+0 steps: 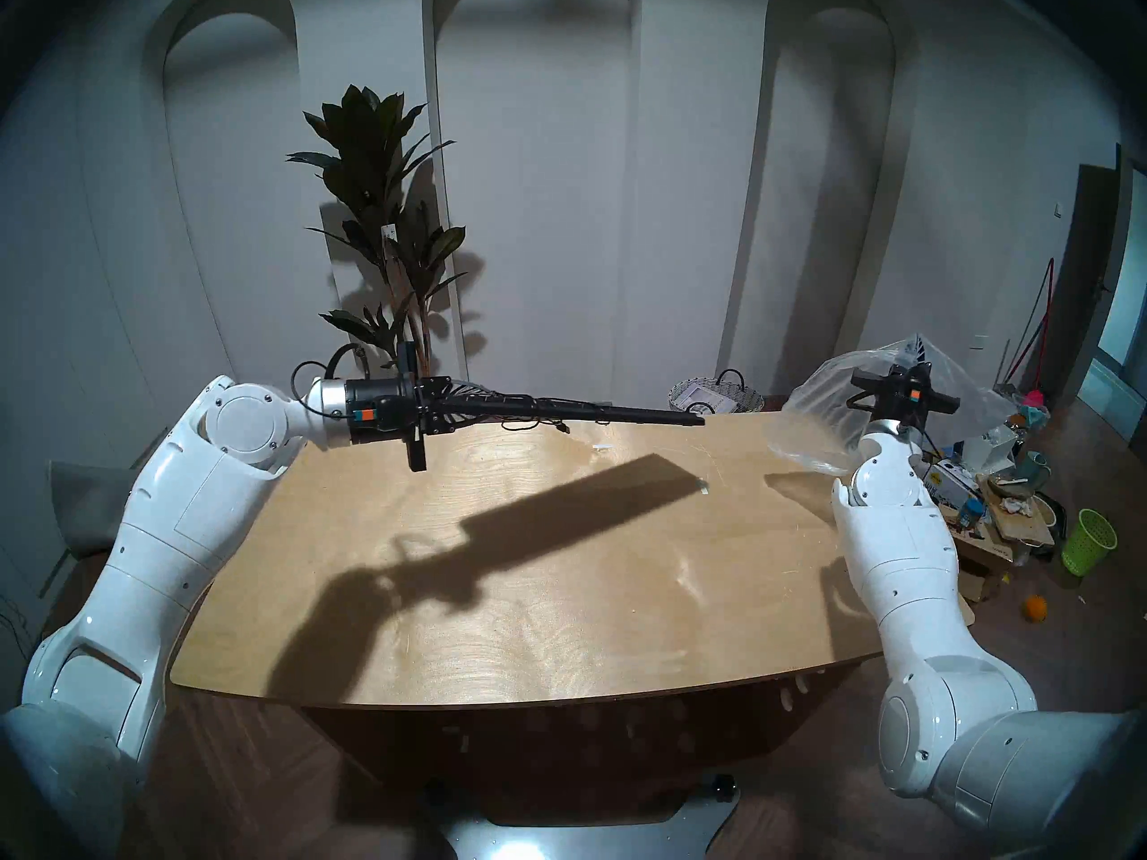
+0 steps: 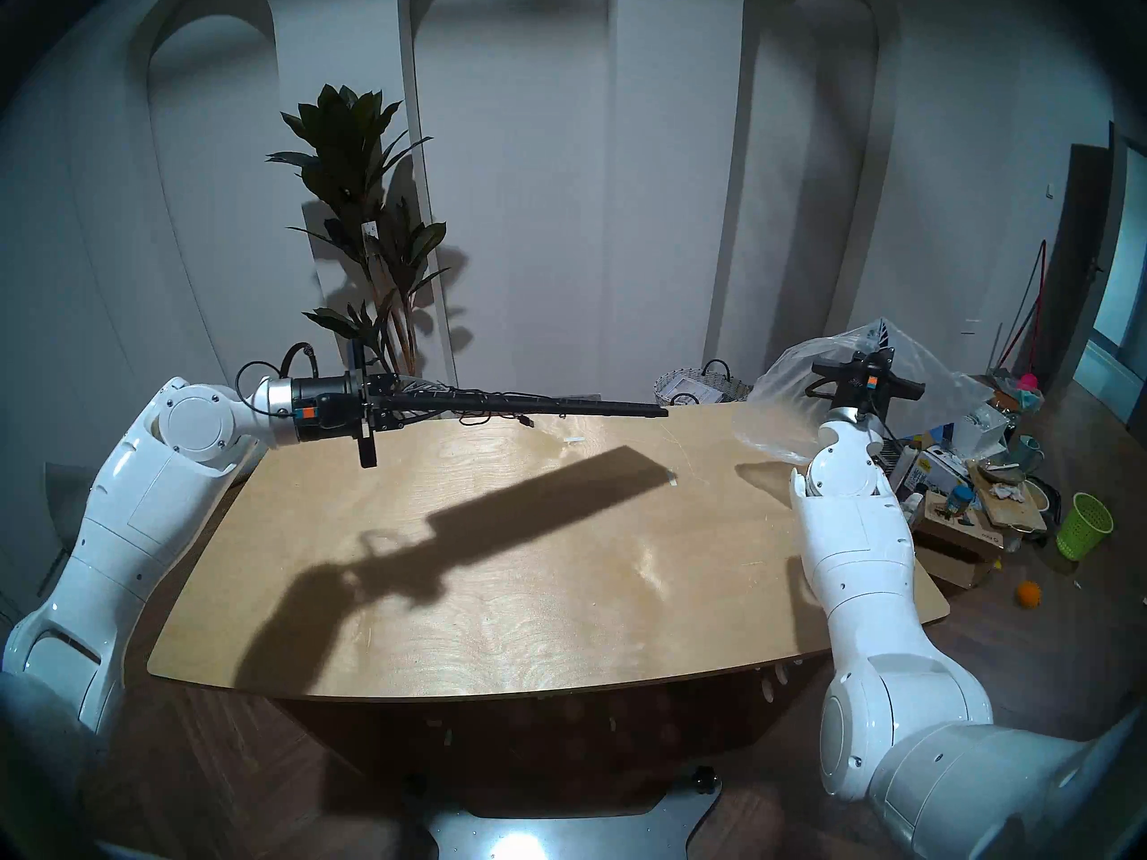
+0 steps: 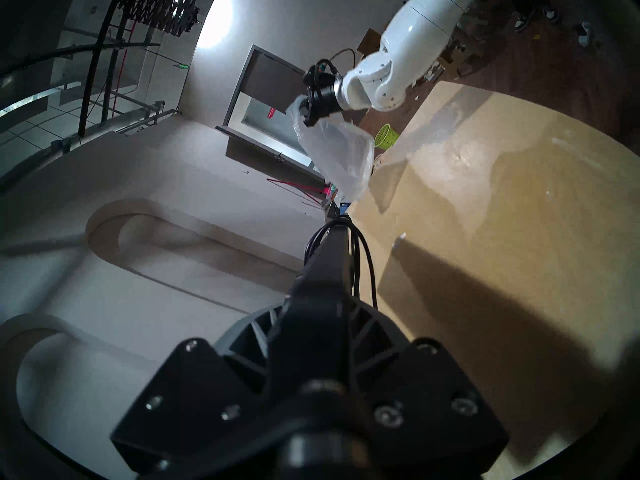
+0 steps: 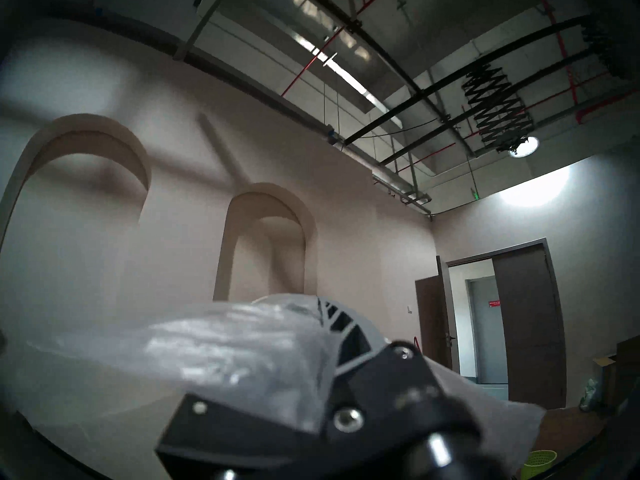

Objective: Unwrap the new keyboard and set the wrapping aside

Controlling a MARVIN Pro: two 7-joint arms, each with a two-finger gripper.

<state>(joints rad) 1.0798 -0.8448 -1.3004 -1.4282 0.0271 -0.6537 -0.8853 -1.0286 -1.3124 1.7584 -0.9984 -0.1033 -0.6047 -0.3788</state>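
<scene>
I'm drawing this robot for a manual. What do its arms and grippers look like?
Both arms have glossy white rounded shells with round joint caps and small dark screws, ending in a silver wrist ring. The left gripper and right gripper are black with lattice fingers, an orange-and-blue mark on the body, a black crossbar, and a looping black cable at the wrist.

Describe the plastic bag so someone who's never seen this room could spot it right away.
Start at the wooden table and follow its far edge to the robot's right hand, raised just past the corner. The crinkly see-through bag hangs from that shut hand, off the table, unlike the flat black keyboard opposite.
</scene>
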